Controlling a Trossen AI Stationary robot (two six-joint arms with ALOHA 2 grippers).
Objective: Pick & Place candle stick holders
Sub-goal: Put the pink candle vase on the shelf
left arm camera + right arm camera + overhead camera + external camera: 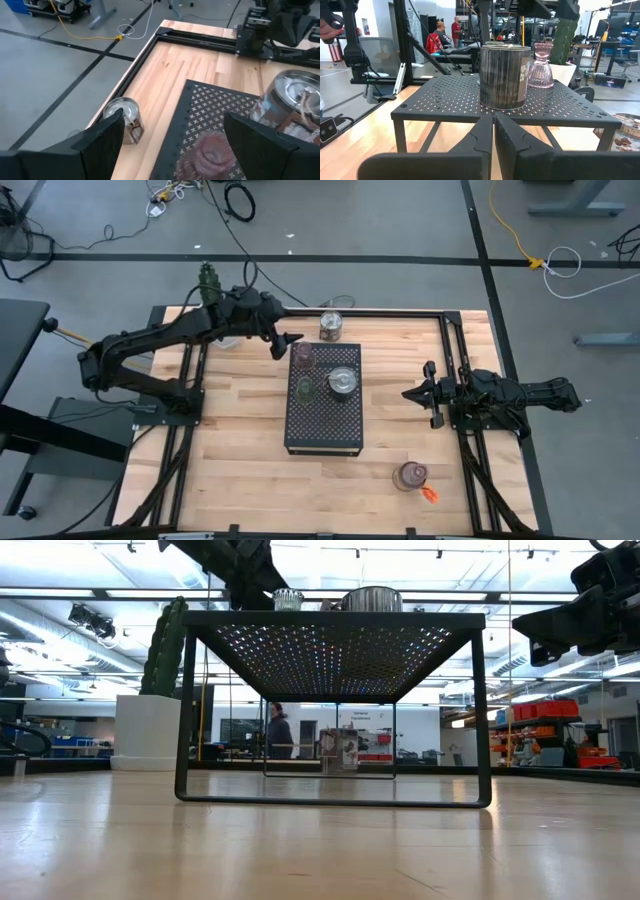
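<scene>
A black perforated stand (323, 420) sits mid-table. On its top stand a pink holder (303, 356), a green holder (306, 389) and a silvery holder (342, 382). Another silvery holder (331, 326) stands on the table by the far edge, and a pinkish one with an orange tag (410, 475) stands near the front right. My left gripper (285, 345) hovers open over the stand's far left corner. In its wrist view the pink holder (210, 152) lies ahead between the fingers, untouched. My right gripper (415, 393) waits shut at the table's right side, pointing level at the stand (470, 107).
A white pot with a cactus (208, 280) stands at the far left corner, behind my left arm. Black rails (400, 313) frame the tabletop. Bare wood shows in front of the stand and left of it. People (437, 42) move in the room beyond.
</scene>
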